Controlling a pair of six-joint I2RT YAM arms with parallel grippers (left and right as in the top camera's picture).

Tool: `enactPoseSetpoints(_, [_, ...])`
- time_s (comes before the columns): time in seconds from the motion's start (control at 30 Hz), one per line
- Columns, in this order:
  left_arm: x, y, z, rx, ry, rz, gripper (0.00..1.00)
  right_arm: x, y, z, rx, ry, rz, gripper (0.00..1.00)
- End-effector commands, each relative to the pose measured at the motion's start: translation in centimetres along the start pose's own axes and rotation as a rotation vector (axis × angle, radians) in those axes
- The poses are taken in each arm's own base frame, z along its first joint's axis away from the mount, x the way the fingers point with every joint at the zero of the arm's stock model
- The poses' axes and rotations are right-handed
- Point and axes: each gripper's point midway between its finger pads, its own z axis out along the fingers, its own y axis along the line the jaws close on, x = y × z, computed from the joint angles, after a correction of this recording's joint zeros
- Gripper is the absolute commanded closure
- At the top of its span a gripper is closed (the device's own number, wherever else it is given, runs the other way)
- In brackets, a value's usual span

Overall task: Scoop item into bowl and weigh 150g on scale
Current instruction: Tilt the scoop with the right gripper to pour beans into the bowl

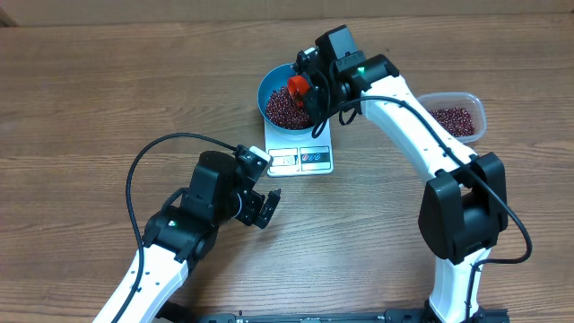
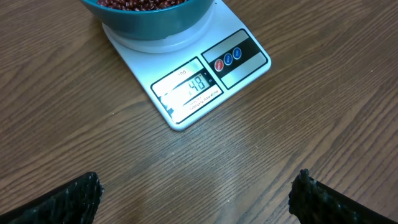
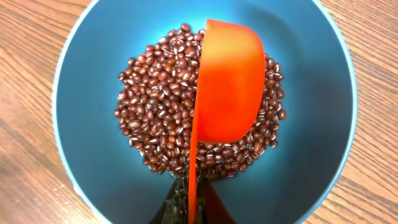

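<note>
Beans (image 3: 163, 118): loose, light, quick to roll and spill. I can't pinch them, so I move them only by scoop (image 3: 230, 87). Most lie in bowl (image 3: 84, 74) on top of scale (image 2: 186, 93); rest in clear tub (image 1: 459, 100), right of scale. Scoop is stiff plastic, tipped on edge above bowl. Right jaws pinch its thin handle, best hold. Left jaws spread wide, empty, above table (image 2: 323, 124) on scale's display side. Bowl looks slick; I'd take it by rim.
</note>
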Motion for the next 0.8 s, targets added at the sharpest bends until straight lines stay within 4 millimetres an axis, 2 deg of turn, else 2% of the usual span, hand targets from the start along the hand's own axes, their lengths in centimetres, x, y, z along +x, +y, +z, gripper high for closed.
enactPoseSetpoints(0.0, [0.2,0.2,0.1,-0.008,0.008,-0.013,0.01,-2.2,0.6,-3.0,-0.051,-0.085,0.0,0.96])
enactPoseSetpoints(0.17, [0.2,0.2,0.1,-0.008,0.008,-0.013,0.0,-2.2,0.2,-3.8,-0.057,-0.091,0.013,0.96])
enactPoseSetpoints(0.57, [0.2,0.2,0.1,-0.008,0.008,-0.013,0.0,-2.6,0.7,-6.0,-0.052,-0.118,0.005,0.96])
enactPoseSetpoints(0.77, [0.2,0.2,0.1,-0.008,0.008,-0.013,0.0,-2.4,0.5,-6.2,-0.038,-0.115,0.001,0.96])
